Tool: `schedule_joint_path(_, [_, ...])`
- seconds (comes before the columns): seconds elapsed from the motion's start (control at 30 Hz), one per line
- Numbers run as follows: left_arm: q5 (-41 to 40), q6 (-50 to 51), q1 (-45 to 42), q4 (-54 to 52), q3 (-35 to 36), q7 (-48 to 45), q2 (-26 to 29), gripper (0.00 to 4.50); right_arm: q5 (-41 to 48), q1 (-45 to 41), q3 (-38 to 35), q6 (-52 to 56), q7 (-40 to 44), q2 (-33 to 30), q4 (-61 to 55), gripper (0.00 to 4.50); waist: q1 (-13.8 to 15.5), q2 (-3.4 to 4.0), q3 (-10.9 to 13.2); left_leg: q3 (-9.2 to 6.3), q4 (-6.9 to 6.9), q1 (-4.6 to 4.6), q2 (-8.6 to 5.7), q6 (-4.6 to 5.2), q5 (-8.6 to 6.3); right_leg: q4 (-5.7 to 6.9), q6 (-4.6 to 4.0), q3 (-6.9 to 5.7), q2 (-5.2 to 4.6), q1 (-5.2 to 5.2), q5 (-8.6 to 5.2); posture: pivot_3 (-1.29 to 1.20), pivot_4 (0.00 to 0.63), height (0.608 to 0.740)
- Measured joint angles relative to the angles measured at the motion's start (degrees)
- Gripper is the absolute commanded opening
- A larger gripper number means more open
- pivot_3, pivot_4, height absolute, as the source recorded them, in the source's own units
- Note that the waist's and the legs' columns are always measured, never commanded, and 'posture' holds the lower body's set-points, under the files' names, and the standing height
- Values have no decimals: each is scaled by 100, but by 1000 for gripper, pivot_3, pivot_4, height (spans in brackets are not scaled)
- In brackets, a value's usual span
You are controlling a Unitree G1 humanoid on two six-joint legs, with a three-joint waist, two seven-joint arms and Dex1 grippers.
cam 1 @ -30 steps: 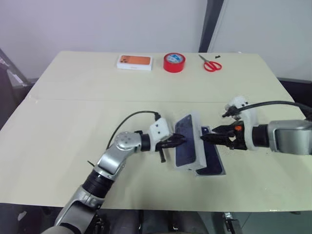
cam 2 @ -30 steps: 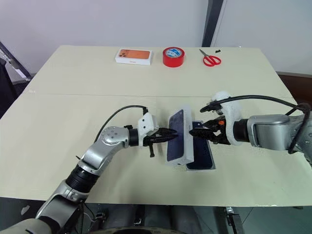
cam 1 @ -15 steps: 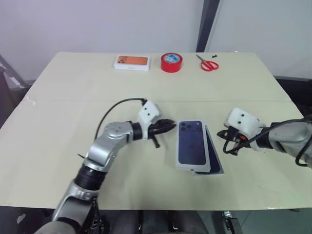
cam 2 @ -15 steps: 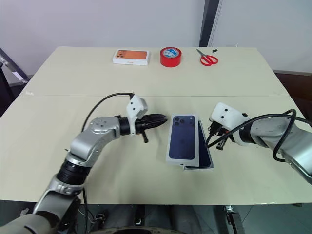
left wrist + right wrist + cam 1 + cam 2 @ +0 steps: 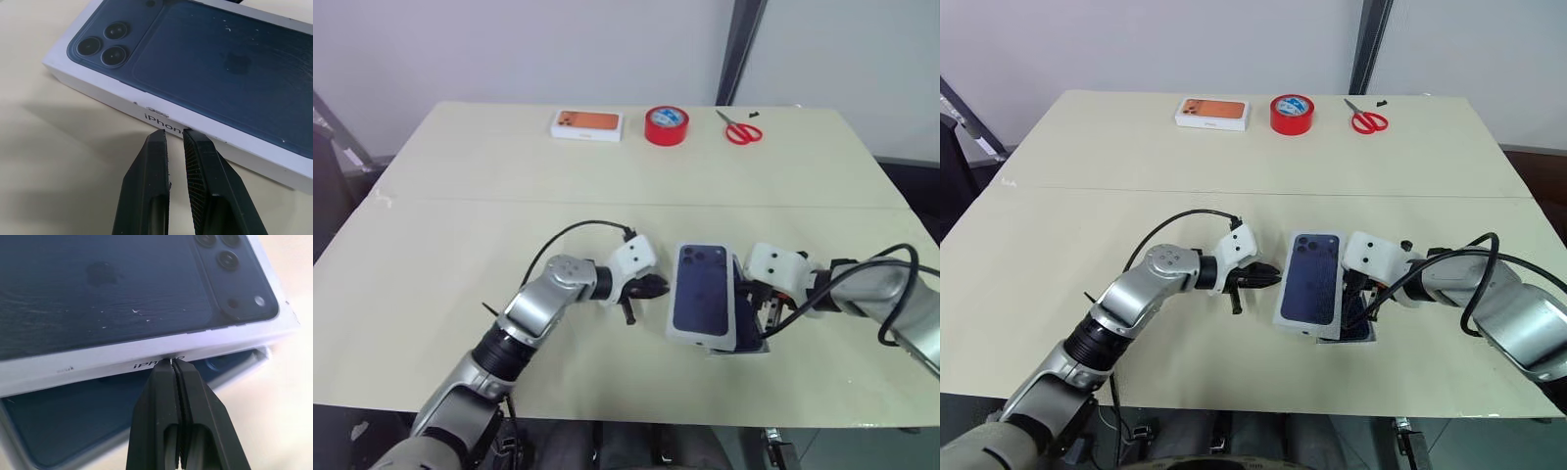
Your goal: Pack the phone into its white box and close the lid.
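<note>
The lid [image 5: 703, 304], white with a dark-blue phone picture facing up, lies askew over the white box [image 5: 259, 357]. The phone [image 5: 63, 431] shows as a dark blue face under the lid's raised right side. My left gripper [image 5: 173, 134] is by the lid's left side wall, its fingers nearly together with a thin gap and nothing between them. My right gripper [image 5: 171, 361] is shut and empty. Its tip touches the lid's right side wall.
Along the table's far edge lie a white box with an orange picture [image 5: 586, 124], a red tape roll [image 5: 666, 125] and red scissors [image 5: 739, 128]. A black cable [image 5: 578, 230] loops from my left wrist.
The lid stood tilted on edge between both grippers; now it lies flat over the box. My right gripper shut, rolled and sank to the lid's right side. My left gripper drew back, then returned.
</note>
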Motion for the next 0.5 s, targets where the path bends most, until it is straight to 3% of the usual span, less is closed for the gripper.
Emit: schedule_joint_path(0.5, [-13,45,-260,21,-296,-488,-386,603,-512,624,-636,-135,486,-34,242,48,-7,0,0,2,2,2,-2,0,0,4,2,2,2,2,-1,0,150,733])
